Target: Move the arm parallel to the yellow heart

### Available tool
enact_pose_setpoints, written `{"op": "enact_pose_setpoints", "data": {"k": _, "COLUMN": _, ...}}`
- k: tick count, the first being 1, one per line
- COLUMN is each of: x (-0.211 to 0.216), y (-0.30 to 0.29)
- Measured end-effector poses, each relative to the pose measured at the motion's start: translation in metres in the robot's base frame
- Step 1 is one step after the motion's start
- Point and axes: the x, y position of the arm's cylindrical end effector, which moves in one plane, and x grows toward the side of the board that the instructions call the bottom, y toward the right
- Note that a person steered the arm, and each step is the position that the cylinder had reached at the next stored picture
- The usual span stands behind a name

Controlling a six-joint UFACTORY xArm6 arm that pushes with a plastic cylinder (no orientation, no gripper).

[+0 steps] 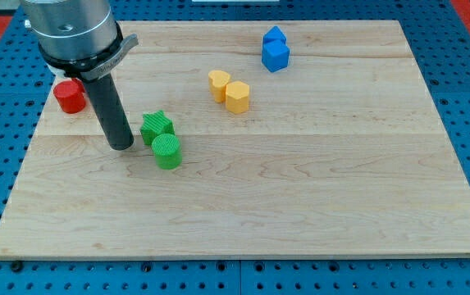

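The yellow heart [218, 83] lies on the wooden board [317, 205], above centre, touching a yellow hexagon [238, 97] at its right. My tip [120, 146] rests on the board at the left, well to the left of and below the heart. It stands just left of a green star [157, 126] and a green cylinder [167, 152], close to the star but apart from it.
A red cylinder [70, 96] sits near the board's left edge, left of the rod. Two blue blocks [275, 51] sit touching near the top edge. The arm's grey body [70, 29] fills the top left corner.
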Motion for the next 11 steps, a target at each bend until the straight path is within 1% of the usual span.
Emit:
{"op": "enact_pose_setpoints", "data": {"k": 7, "x": 0.000, "y": 0.008}}
{"op": "enact_pose_setpoints", "data": {"k": 8, "x": -0.009, "y": 0.008}}
{"op": "enact_pose_setpoints", "data": {"k": 10, "x": -0.073, "y": 0.008}}
{"op": "enact_pose_setpoints", "data": {"k": 11, "x": -0.112, "y": 0.029}}
